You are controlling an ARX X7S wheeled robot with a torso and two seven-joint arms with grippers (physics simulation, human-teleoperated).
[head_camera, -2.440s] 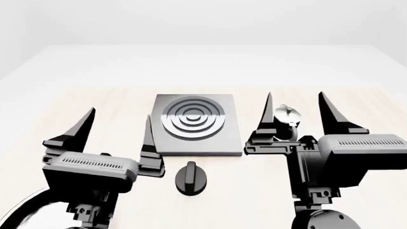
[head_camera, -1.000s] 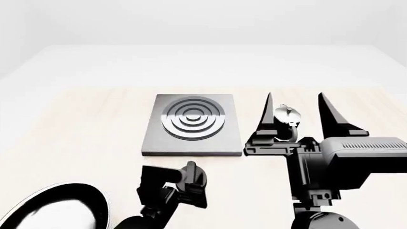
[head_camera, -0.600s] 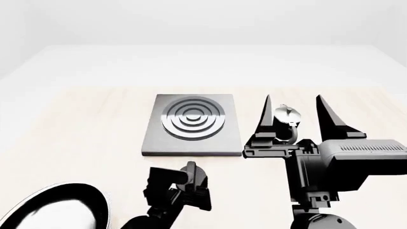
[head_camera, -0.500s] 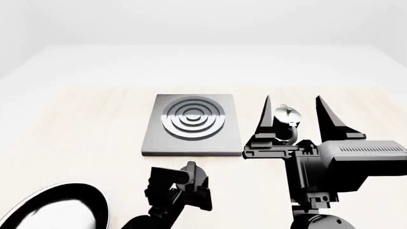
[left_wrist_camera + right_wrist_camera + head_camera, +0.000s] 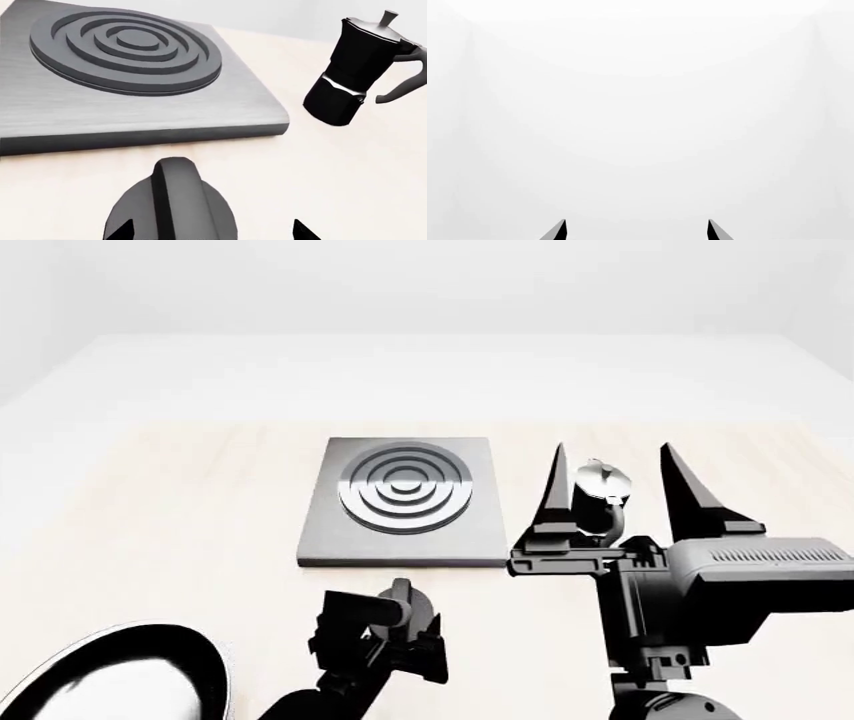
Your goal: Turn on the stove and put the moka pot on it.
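Note:
The stove [image 5: 400, 500] is a grey square plate with raised rings, also seen in the left wrist view [image 5: 133, 75]. Its black round knob [image 5: 404, 604] lies on the table just in front of it. My left gripper [image 5: 400, 628] is low at the knob, open. In the left wrist view the knob [image 5: 170, 205] sits between the fingers of the left gripper [image 5: 212, 231], close to one tip. The moka pot [image 5: 601, 498] [image 5: 357, 70] stands upright to the right of the stove. My right gripper [image 5: 613, 455] is open and raised in front of it. Its wrist view shows the gripper [image 5: 636, 230] against blank white.
A black frying pan [image 5: 120, 680] with a shiny inside lies at the near left corner of the light wooden table [image 5: 174, 510]. The table's far edge runs behind the stove, with white floor beyond.
The left arm has dropped from its raised pose down to the knob, uncovering the frying pan. In the last second it edged slightly right. The right gripper drifted a little left.

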